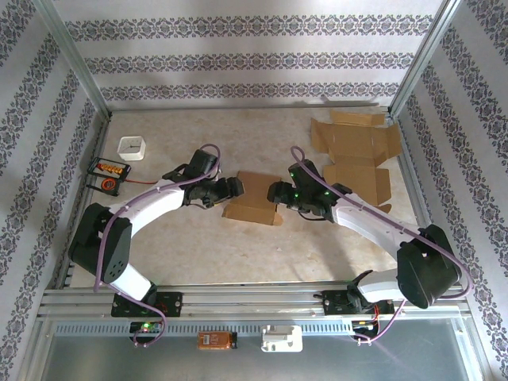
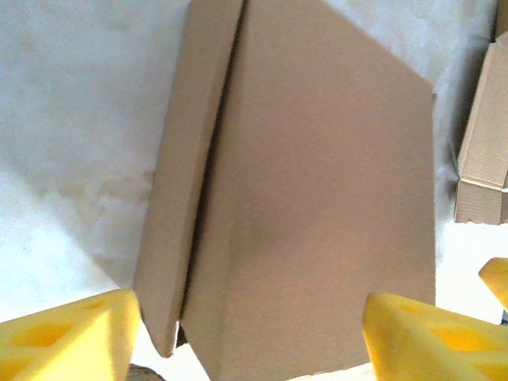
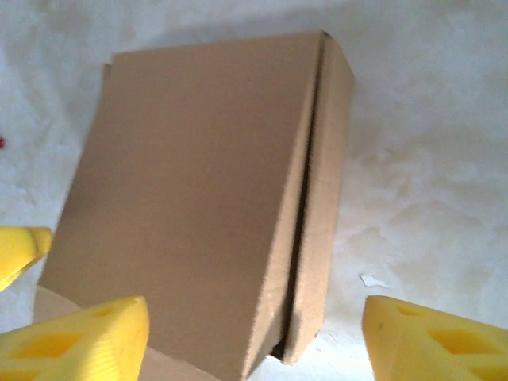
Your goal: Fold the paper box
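One paper box (image 1: 252, 198): brown cardboard, lid folded over but front flap still sticking out, lying flat at the centre of the top view, between the two grippers.
Side flap (image 2: 178, 182): the left wrist view shows it standing slightly off the main panel, with a dark gap along the seam. The right wrist view shows the same gap on the box's right side. The top view is too small to tell.
Left gripper (image 1: 231, 189): just left of the box. Its yellow fingers (image 2: 67, 337) are spread wide at the bottom corners of its wrist view, the box's near end lies between them, and nothing is clamped.
Right gripper (image 1: 277, 192): just right of the box. Its fingers (image 3: 432, 337) are likewise wide apart, with no grip on anything.
Finger contact with box: cannot tell.
Flat cardboard blank (image 1: 355, 141): one unfolded sheet at upper right of the top view, well apart from the box. A cardboard edge also shows at the right margin of the left wrist view.
White square tub (image 1: 132, 148): upper left of the table.
Orange-and-black device (image 1: 108, 175): just below the tub, near the left wall.
Table (image 1: 198, 238): pale beige, mottled like marble.
Enclosure: aluminium posts (image 1: 75, 59) and walls in floral-striped wallpaper (image 1: 238, 59).
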{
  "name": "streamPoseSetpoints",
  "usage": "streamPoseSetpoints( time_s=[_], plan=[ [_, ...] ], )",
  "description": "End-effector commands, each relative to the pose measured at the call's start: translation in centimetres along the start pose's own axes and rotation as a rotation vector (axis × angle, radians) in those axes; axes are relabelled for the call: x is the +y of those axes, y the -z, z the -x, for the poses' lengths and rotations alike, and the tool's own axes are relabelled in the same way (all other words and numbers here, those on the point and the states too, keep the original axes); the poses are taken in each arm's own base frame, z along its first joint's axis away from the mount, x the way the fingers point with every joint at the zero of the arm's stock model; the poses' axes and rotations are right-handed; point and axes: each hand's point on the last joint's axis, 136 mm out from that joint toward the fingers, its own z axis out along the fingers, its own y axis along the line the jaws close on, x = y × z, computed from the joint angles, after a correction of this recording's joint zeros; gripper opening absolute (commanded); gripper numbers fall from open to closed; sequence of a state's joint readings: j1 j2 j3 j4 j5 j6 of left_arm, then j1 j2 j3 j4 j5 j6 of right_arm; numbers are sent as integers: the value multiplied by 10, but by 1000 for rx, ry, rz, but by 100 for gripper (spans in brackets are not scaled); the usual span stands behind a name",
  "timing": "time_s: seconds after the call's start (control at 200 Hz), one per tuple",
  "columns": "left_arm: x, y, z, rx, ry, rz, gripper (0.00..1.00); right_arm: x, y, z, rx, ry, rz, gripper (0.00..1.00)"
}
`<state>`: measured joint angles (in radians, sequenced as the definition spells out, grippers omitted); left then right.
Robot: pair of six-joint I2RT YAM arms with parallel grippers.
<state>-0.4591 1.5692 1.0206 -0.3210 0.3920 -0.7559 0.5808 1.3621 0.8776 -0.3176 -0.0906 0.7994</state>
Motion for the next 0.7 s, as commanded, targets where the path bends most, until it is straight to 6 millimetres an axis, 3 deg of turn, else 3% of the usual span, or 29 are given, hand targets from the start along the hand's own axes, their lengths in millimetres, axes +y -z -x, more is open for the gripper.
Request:
streamPoseSetpoints(
  time_s=[0.0, 0.15, 0.44, 0.565, 0.695],
  plan=[
    [2, 10, 6, -25, -72, 72, 79, 4, -1, 1, -5, 48, -6, 77],
    [16, -5, -1, 23, -67, 119, 77, -11, -22, -18, 62, 42, -39, 79],
    [49, -46, -46, 169, 27, 99, 45, -41, -49, -39, 115, 66, -120, 61],
    [48, -44, -47, 169, 42, 87, 42, -32, -48, -38, 134, 70, -80, 58],
    [28, -27, -30, 103, 13, 51, 52, -8, -36, -18, 107, 21, 23, 60]
  ],
)
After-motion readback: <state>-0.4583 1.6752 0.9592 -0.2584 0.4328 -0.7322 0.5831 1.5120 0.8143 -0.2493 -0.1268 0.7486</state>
